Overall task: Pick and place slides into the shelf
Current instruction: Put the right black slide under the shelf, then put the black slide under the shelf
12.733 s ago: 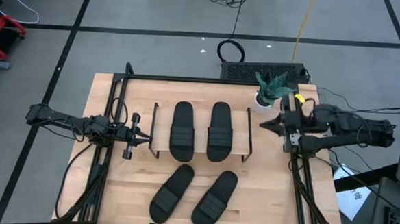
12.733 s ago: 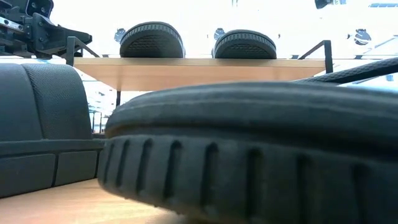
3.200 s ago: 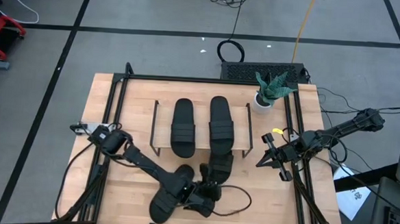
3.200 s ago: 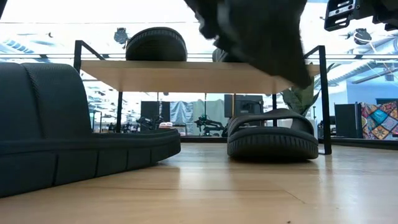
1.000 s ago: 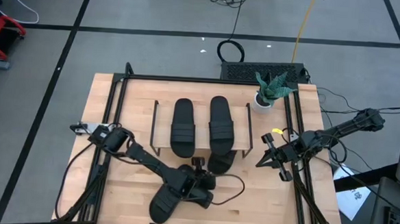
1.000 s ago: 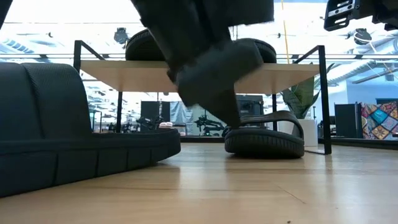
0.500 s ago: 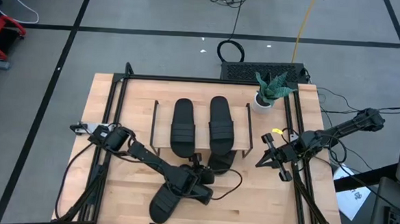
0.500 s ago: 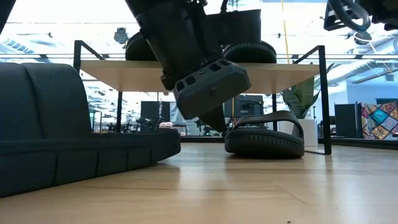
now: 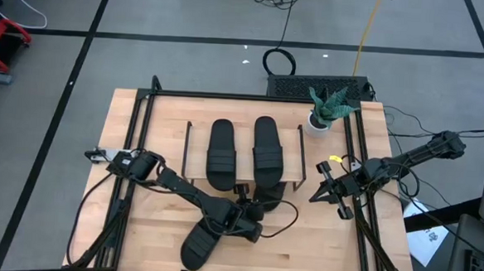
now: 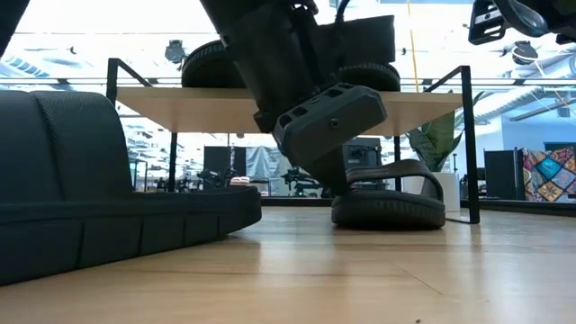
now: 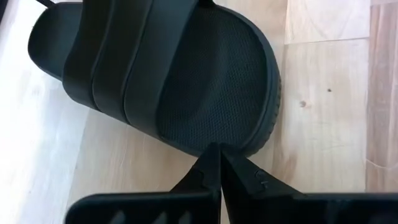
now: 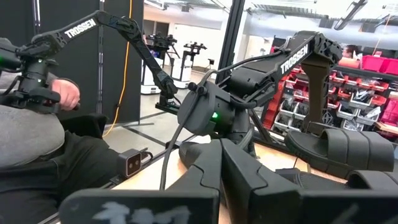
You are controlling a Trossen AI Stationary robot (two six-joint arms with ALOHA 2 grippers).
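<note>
Two black slides (image 9: pixel 221 155) (image 9: pixel 266 149) lie side by side on the shelf (image 9: pixel 243 140) top board. A third slide (image 9: pixel 270 192) (image 10: pixel 389 198) rests sole-down on the table under the shelf, its near end sticking out. The fourth slide (image 9: pixel 202 240) (image 10: pixel 72 198) lies flat near the table's near edge. My left gripper (image 9: pixel 253 207) (image 11: pixel 216 149) is shut, low at the third slide's near end. My right gripper (image 9: pixel 314 196) (image 12: pixel 217 146) is shut and hovers off to the right of the shelf, touching nothing. My left gripper has its shut fingertips (image 11: pixel 211 163) at the rim of the third slide's strapless end (image 11: pixel 231 144), the end nearest the table's near edge. The fingers slant down from the left side, across the slide. The slide lies flat on the table. I cannot tell whether they press it or only meet it.
A potted plant (image 9: pixel 326 111) stands at the shelf's far right. The left arm's cable (image 9: pixel 283 222) loops over the table beside the gripper. Dark frame rails (image 9: pixel 133 155) run along both table sides. In the right wrist view a seated person (image 12: pixel 37 124) shows beyond the table.
My left gripper, now shut, has moved a little toward the table's right and settled lower against the near end of the slide under the shelf. The other slides have stayed where they were.
</note>
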